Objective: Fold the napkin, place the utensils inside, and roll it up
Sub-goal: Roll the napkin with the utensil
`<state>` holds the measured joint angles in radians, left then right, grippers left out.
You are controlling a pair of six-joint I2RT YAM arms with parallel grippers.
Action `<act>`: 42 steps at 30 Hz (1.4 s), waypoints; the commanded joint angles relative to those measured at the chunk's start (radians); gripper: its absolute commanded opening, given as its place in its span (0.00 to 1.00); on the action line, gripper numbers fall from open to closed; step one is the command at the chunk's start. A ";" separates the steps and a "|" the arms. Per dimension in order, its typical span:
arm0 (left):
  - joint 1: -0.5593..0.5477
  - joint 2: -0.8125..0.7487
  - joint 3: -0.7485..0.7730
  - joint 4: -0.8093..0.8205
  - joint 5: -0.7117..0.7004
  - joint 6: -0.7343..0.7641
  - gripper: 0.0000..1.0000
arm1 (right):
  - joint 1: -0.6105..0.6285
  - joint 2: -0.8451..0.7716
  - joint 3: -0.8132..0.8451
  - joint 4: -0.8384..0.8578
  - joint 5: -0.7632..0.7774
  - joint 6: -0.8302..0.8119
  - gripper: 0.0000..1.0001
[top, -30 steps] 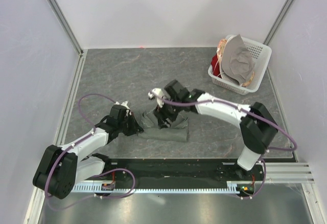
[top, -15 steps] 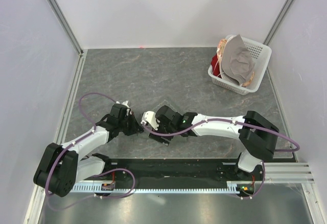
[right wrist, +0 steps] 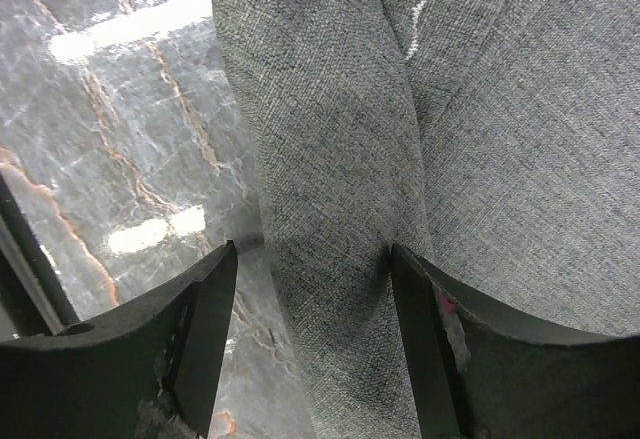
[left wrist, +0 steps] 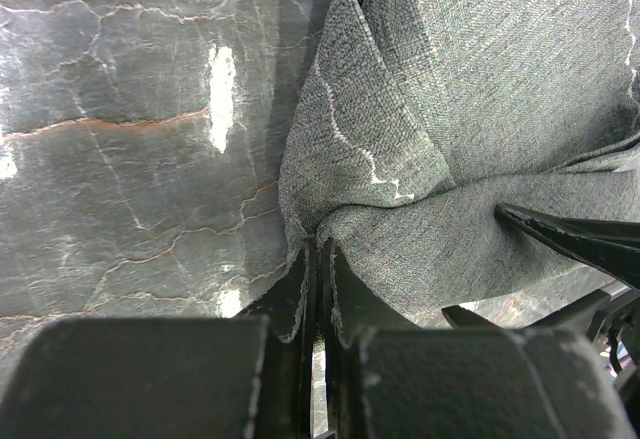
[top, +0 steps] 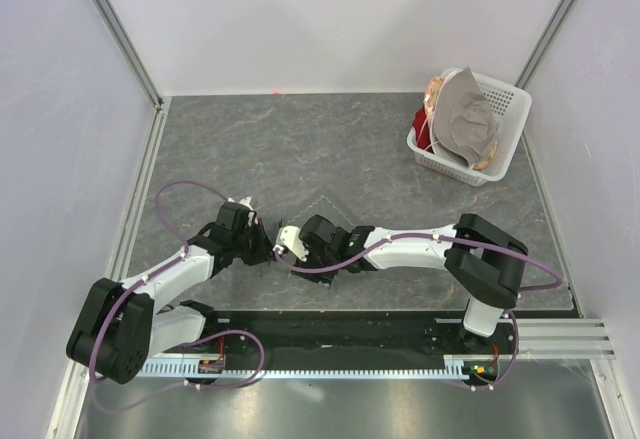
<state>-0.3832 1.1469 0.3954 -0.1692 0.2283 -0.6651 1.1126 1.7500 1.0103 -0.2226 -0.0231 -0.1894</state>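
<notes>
The napkin (left wrist: 480,89) is bunched dark grey-green cloth with a light stitched hem. It fills about half of the left wrist view and most of the right wrist view (right wrist: 400,109). In the top view it is partly hidden under my right arm. My left gripper (left wrist: 318,249) is shut on a gathered corner of the napkin, low over the table (top: 262,249). My right gripper (right wrist: 312,274) is open, and its fingers straddle a raised fold of the napkin. In the top view it (top: 293,247) sits right beside the left gripper. The spoon is not in view.
A white basket (top: 505,119) with a paler grey-beige cloth (top: 468,119) stands at the back right. The grey marble tabletop (top: 300,149) is walled by white panels. The black mounting rail (top: 340,334) runs along the near edge.
My right arm has moved down, lowering its gripper to the napkin and a little toward the near edge. The napkin, visible before, is now partly covered by the arm. The left arm barely moved.
</notes>
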 commanded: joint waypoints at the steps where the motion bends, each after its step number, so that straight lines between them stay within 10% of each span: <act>1: 0.000 0.016 0.022 -0.035 -0.037 0.009 0.02 | 0.000 0.014 0.007 0.023 0.048 -0.028 0.70; 10: 0.000 -0.001 0.036 -0.035 -0.021 0.024 0.04 | -0.019 0.083 0.027 -0.029 -0.026 -0.028 0.42; 21: 0.001 -0.263 0.033 -0.139 -0.187 0.002 0.61 | -0.102 0.134 0.102 -0.172 -0.375 -0.019 0.26; 42: 0.000 -0.339 -0.113 0.080 -0.023 0.038 0.62 | -0.370 0.338 0.192 -0.234 -0.939 0.015 0.24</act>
<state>-0.3832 0.8059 0.3031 -0.1982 0.1677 -0.6601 0.7547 2.0277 1.1965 -0.3889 -0.9195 -0.1604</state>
